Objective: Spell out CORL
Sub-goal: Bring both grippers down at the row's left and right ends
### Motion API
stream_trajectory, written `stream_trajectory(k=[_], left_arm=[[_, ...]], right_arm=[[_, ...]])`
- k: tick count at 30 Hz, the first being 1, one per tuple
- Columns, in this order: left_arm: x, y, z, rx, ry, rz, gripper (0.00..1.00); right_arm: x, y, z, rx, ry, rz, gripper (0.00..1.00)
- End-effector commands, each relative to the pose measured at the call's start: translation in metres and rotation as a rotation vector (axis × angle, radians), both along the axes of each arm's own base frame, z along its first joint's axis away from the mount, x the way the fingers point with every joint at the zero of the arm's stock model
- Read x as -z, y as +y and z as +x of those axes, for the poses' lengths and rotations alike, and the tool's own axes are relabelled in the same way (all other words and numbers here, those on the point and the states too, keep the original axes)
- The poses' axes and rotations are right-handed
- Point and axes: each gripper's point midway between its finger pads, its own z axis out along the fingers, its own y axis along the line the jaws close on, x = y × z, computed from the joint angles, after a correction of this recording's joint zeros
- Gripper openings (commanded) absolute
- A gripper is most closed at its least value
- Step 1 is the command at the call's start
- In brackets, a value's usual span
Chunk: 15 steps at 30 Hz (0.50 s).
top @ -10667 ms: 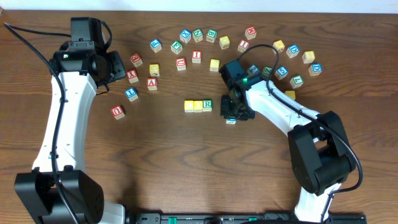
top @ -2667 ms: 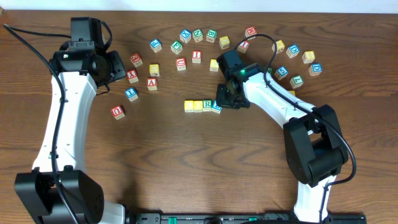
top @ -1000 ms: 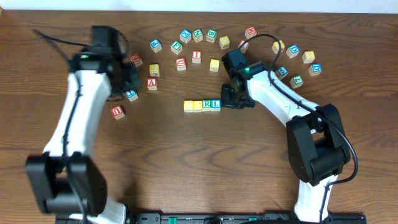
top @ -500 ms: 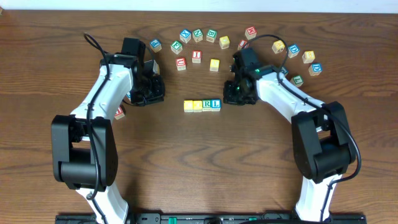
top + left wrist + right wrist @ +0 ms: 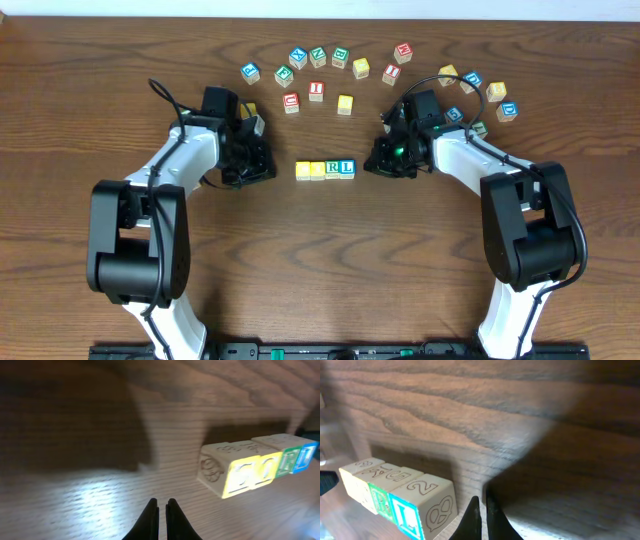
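Observation:
Four letter blocks stand in a row at the table's middle: two yellow ones, a green R and a blue L at the right end. My left gripper is low over the wood just left of the row, shut and empty. The left wrist view has its tips short of the first yellow block. My right gripper is just right of the L, also shut and empty. In the right wrist view its tips are close beside the L block and apart from it.
Several loose letter blocks lie in an arc along the back of the table, from a blue one on the left to another on the right. A few lie behind my left arm and under my right arm.
My left arm has swung in from the far left to the row's left end. My right gripper has backed off a little to the right of the L block, which stays in the row.

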Motion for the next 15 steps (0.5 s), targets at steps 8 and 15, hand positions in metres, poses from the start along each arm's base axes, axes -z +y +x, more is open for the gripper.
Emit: stream_trajectory(k=[8, 15], left_arm=[[0.006, -0.024, 0.008, 0.072, -0.068, -0.019, 0.08], [0.006, -0.029, 0.006, 0.078, -0.055, -0.05, 0.07]], right_arm=[[-0.009, 0.005, -0.004, -0.029, -0.012, 0.029, 0.01], [-0.009, 0.008, -0.006, -0.037, -0.012, 0.028, 0.01]])
